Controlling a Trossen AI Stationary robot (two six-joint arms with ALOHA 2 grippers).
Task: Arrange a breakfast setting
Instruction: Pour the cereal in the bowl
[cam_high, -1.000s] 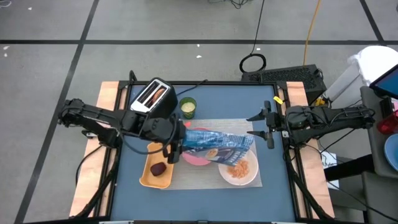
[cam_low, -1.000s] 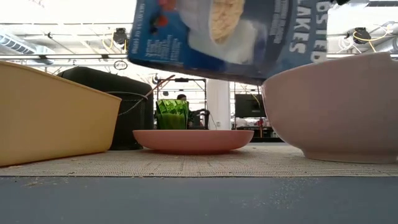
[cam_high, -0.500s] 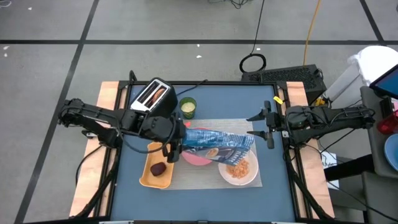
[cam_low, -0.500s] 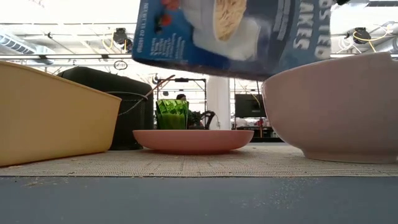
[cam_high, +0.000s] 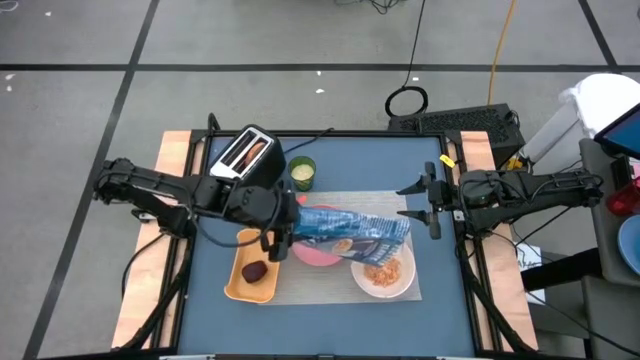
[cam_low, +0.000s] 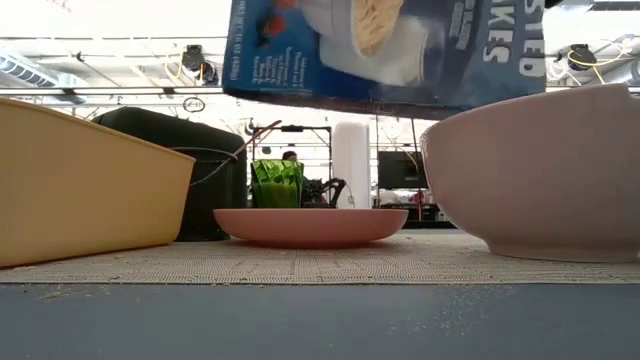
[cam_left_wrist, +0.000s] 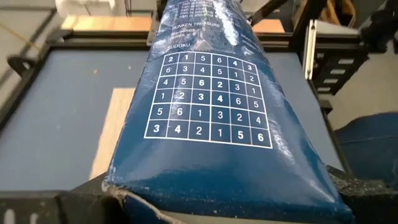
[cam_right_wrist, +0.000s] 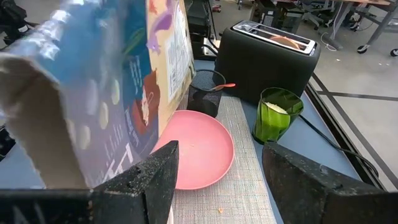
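Your left gripper (cam_high: 272, 232) is pinched on the bottom end of the blue cereal bag (cam_high: 350, 233), which it holds nearly level above the grey mat (cam_high: 330, 285) with the torn mouth hanging over the white bowl (cam_high: 384, 273). The bowl, at the mat's right end, already carries a heap of tan cereal (cam_high: 381, 271), so the risk here is overshoot — tip the bag much further, or jolt it, and flakes could pour past the rim onto the mat or onto the pink plate (cam_high: 312, 252) just beside the bowl. The grip sits at the far end from the opening, and the bag is soft plastic (it bulges over the fingers in the left wrist view), so it may sag or twist as its load shifts, and the mouth could swing off the bowl. If you bring it back upright fast, loose flakes near the opening may scatter. Lowering is a hazard too: the bag passes right over the plate, and in the low view its underside hangs close above the bowl's rim, so a dip could nudge either one out of place. Your right gripper (cam_high: 434, 205) waits with fingers spread and empty at the mat's far right edge, near the bag's mouth — swing the bag that way and you may clip it. The dark-red fruit (cam_high: 254, 270) sits in the yellow tray (cam_high: 238, 281) and the bagel (cam_high: 252, 152) stands in the toaster (cam_high: 245, 158), both yet to be placed; a green cup (cam_high: 301, 172) stands beside the toaster.
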